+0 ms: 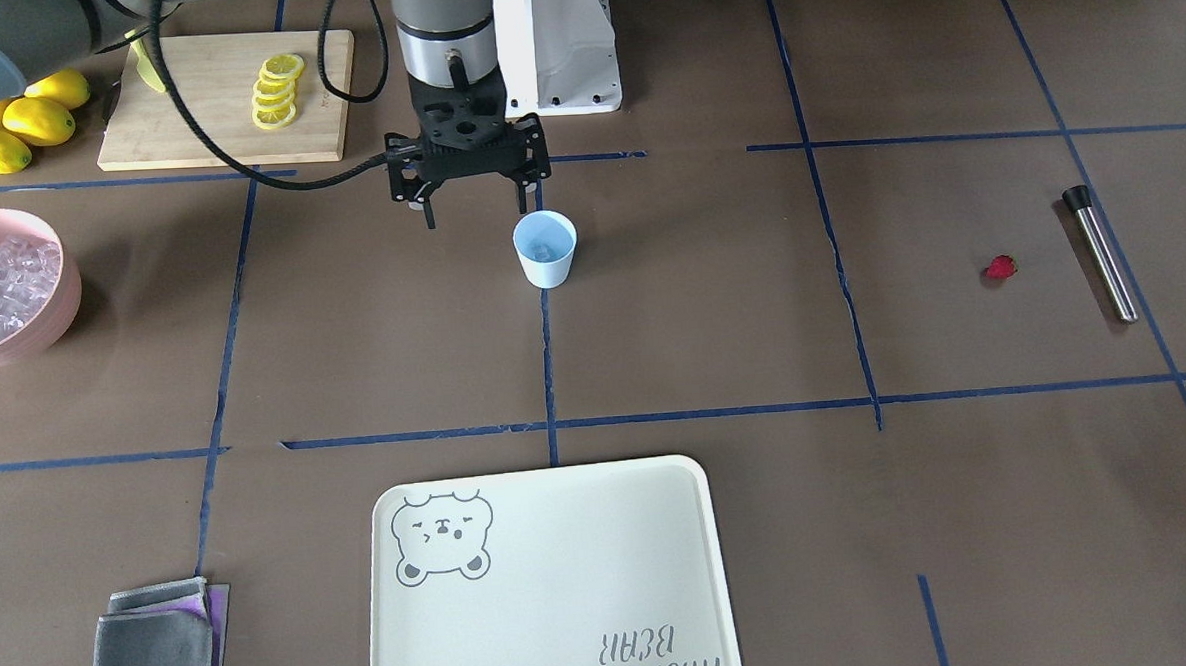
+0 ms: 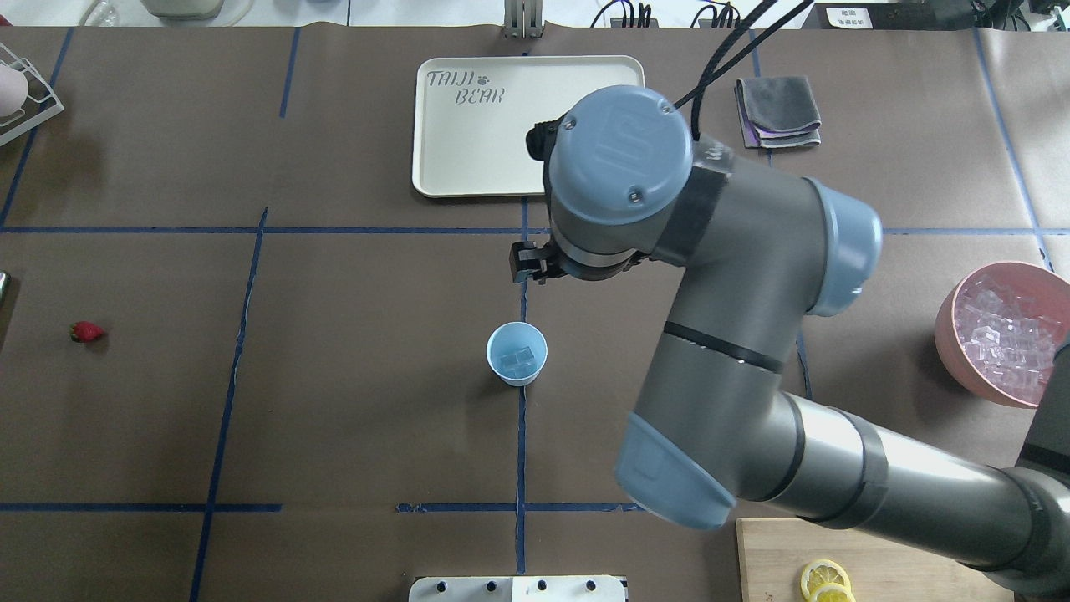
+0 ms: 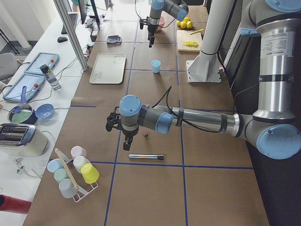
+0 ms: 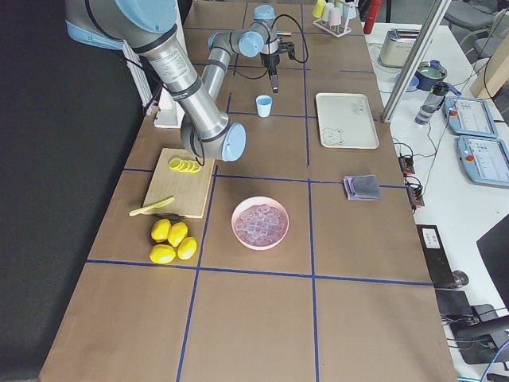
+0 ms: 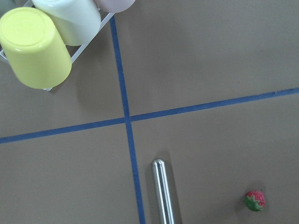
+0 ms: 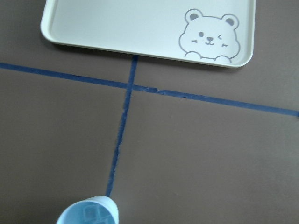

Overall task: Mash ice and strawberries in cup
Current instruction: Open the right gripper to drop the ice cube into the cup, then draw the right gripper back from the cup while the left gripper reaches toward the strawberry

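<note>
The light-blue cup (image 1: pixel 545 250) stands upright at the table's middle with clear ice (image 2: pixel 518 359) cubes in its bottom. My right gripper (image 1: pixel 476 210) hangs open and empty beside the cup, on the tray's side of it, not touching; in the overhead view its wrist hides most of it. The cup's rim (image 6: pixel 88 212) shows at the bottom edge of the right wrist view. The strawberry (image 1: pixel 1000 268) lies alone on the table far to my left, also seen as a red berry (image 5: pixel 255 200) in the left wrist view. My left gripper (image 3: pixel 123 136) hovers near it; it is open.
A steel rod with a black end (image 1: pixel 1100 251) lies beside the strawberry. A pink bowl (image 2: pixel 949 334) of ice sits at my right. White tray (image 2: pixel 435 159), folded grey cloth (image 2: pixel 777 113), cutting board with lemon slices (image 1: pixel 213 119), lemons (image 1: pixel 23 123), and a rack of cups (image 3: pixel 75 172).
</note>
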Robot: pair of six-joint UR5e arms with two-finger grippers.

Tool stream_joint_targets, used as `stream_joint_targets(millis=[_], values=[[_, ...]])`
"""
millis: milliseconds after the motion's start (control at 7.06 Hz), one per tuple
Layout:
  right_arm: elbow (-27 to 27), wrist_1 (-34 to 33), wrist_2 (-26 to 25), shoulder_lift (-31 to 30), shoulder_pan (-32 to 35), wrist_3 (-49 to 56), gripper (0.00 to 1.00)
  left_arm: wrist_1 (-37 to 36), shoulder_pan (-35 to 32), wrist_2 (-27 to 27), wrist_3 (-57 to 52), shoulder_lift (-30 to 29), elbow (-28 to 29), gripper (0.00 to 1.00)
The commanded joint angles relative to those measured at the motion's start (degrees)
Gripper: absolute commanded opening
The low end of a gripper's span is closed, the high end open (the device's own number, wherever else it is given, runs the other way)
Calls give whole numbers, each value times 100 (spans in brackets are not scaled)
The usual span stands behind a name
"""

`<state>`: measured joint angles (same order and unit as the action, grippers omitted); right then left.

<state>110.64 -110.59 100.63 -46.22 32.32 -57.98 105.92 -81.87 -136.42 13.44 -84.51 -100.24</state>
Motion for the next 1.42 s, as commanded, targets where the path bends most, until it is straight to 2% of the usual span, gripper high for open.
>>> stream_joint_targets(millis=[0,142,283,566,708,849,991,1274], values=[[649,-24,716,-675,814,749,99,1679,992,498,1899,495,-75,100],[808,-24,1200,-1052,1324,1014,99,2243,1546,946,2595,628,-75,100],[1010,-15,1248,-1500,1538,1635,99,2527,1952,1281,3150,638,-75,100],[1056,29,1494,-1741,1777,1834,99,3124,2813,2098,4100,647,134,99],[1047,316,1495,-1881,1777,1826,99,3276,3235,2485,4592,629,171,98],[1047,711,1504,-2152,1777,1817,99,3294,3439,2706,4632,594,206,98],[1030,897,1513,-2268,1777,1799,99,3312,3459,2708,4623,585,337,97],[1038,899,1556,-2234,1795,1764,99,3312,3459,2708,4615,559,443,97]])
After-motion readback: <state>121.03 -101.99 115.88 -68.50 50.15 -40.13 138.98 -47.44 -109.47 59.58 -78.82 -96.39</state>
